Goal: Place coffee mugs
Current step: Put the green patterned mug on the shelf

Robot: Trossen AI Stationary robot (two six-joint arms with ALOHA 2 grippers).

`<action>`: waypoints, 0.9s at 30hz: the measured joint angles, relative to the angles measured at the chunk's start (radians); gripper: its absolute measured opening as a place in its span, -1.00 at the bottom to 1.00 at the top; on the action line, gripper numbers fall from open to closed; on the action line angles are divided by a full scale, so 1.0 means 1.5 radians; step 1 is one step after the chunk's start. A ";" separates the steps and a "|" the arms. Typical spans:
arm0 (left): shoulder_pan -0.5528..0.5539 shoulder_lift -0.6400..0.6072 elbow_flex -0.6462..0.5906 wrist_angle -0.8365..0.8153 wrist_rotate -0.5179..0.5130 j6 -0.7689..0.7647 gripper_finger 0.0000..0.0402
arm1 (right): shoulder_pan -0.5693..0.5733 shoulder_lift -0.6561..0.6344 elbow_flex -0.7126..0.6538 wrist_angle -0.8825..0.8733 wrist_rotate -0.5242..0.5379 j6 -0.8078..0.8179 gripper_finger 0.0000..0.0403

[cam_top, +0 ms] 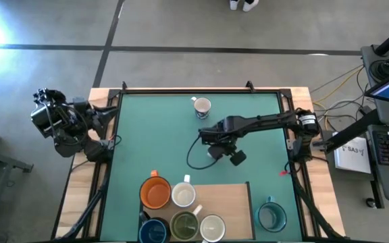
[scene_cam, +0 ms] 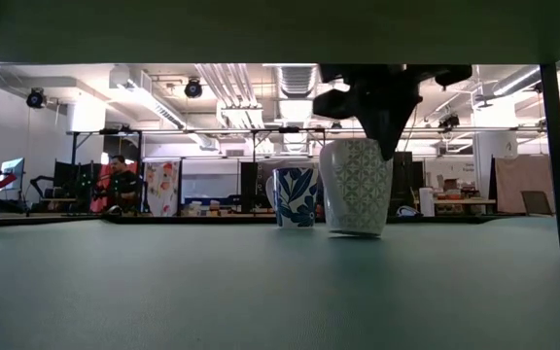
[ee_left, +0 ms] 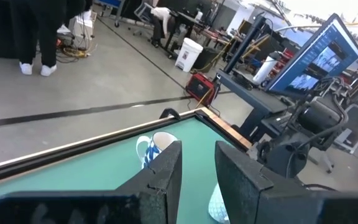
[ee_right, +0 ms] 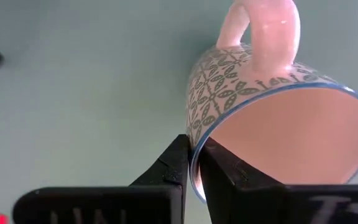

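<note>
Right end effector (ee_right: 193, 163) clenched on patterned mug's (ee_right: 272, 118) rim mid-worktop; one mug (cam_top: 202, 107) placed far; six waiting near. Left end effector (ee_left: 197, 168) released, parked left.

Dark blue mug (cam_top: 154, 231) cut off by frame edge.

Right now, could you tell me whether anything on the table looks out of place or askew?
Nothing looks spilled or broken. The teal mug sits alone on the mat, apart from the five mugs clustered by the wooden board. The right gripper pinches the rim of a patterned mug, which stands upright in the low view.
</note>
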 joint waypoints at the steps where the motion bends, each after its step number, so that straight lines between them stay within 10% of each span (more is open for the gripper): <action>1: 0.000 0.000 0.000 0.000 0.005 0.000 -0.61 | 0.000 0.000 0.000 0.000 -0.002 0.023 -0.84; 13: 0.000 0.000 0.000 0.005 0.014 0.008 -0.61 | 0.002 -0.001 0.035 -0.031 -0.012 0.256 -0.41; 27: 0.000 0.000 0.000 0.012 0.022 0.021 -0.61 | -0.017 -0.005 0.067 -0.055 -0.004 0.887 -0.26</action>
